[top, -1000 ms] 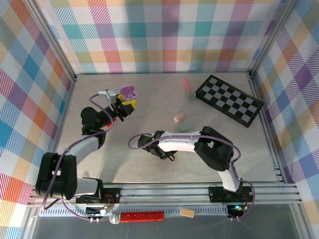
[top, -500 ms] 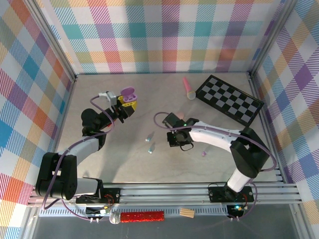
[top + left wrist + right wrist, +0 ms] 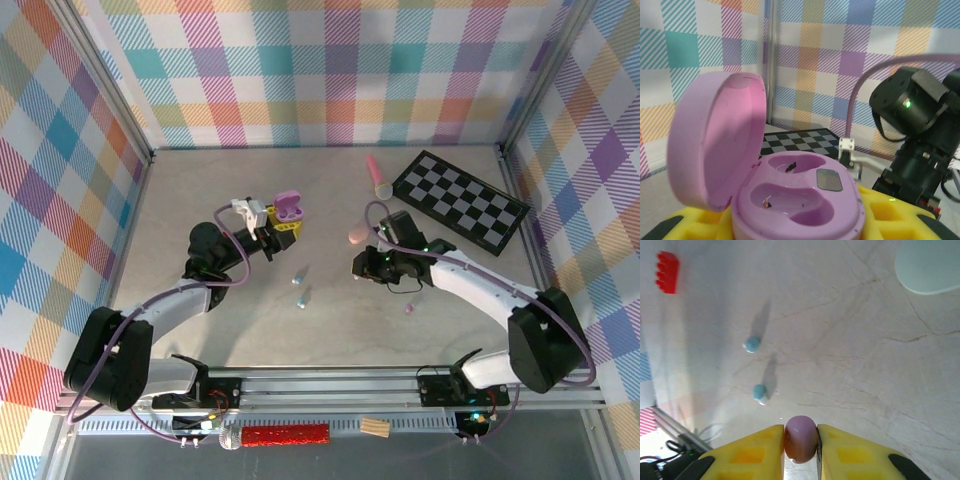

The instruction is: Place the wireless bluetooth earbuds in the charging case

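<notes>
My left gripper (image 3: 285, 222) is shut on the open purple charging case (image 3: 289, 206), held above the table at the left of centre. In the left wrist view the case (image 3: 795, 200) sits between my yellow fingers (image 3: 900, 220) with its lid up and both wells bare. My right gripper (image 3: 358, 266) is shut on a purple earbud (image 3: 801, 438), to the right of the case and apart from it. Two blue earbuds (image 3: 299, 274) (image 3: 303, 298) lie on the table between the arms, the same pair as the blue earbuds (image 3: 752, 344) (image 3: 759, 392) ahead of the right fingers. Another purple earbud (image 3: 408, 309) lies under the right arm.
A pink case (image 3: 358, 235) lies shut beside the right wrist, and a mint case (image 3: 930, 265) sits at the right wrist view's top corner. The pink toy microphone (image 3: 378, 178) and a chessboard (image 3: 460, 200) lie at the back right. Checked walls enclose the table.
The left arm has carried the open case to the right, toward the centre. The right arm has swung from the near middle up and to the right; both blue earbuds now lie uncovered.
</notes>
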### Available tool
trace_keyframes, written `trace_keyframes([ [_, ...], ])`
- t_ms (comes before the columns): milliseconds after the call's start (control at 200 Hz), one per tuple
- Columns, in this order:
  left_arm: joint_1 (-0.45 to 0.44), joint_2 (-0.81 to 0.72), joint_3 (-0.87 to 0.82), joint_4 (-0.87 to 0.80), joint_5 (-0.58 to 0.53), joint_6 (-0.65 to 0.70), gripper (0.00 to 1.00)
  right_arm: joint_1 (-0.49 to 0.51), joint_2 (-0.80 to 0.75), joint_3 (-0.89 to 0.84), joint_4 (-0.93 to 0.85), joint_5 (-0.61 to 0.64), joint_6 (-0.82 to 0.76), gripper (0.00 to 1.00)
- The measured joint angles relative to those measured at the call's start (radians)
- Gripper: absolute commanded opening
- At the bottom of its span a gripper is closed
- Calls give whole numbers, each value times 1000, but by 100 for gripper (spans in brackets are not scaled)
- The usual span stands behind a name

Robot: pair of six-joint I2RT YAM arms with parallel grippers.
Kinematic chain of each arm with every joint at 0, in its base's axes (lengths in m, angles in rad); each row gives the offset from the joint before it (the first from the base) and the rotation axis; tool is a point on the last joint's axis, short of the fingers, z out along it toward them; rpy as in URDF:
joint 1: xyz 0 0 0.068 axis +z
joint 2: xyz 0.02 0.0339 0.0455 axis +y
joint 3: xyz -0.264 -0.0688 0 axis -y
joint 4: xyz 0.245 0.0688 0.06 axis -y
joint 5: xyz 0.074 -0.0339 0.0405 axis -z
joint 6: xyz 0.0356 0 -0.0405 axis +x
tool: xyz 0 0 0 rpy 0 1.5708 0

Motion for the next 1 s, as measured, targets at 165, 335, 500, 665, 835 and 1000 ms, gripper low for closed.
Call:
trace_keyframes([
  [165,-47,0,0,-33,-56,53,38,-8,-91,5,1,-30,-2,24],
  [335,-105,3,1,-49,-102,92,38,-8,-140,69,-22,-45,-9,24],
  [500,-168,14,3,-82,-147,146,38,-8,-158,158,-19,-84,-13,24],
  [665,-212,39,31,-109,-171,192,38,-8,-160,230,-18,-124,-31,24],
  [835,-239,82,69,-113,-178,224,38,-3,-155,267,-7,-149,-35,24],
  [1000,-256,103,82,-114,-189,246,38,21,-123,291,1,-150,-35,24],
])
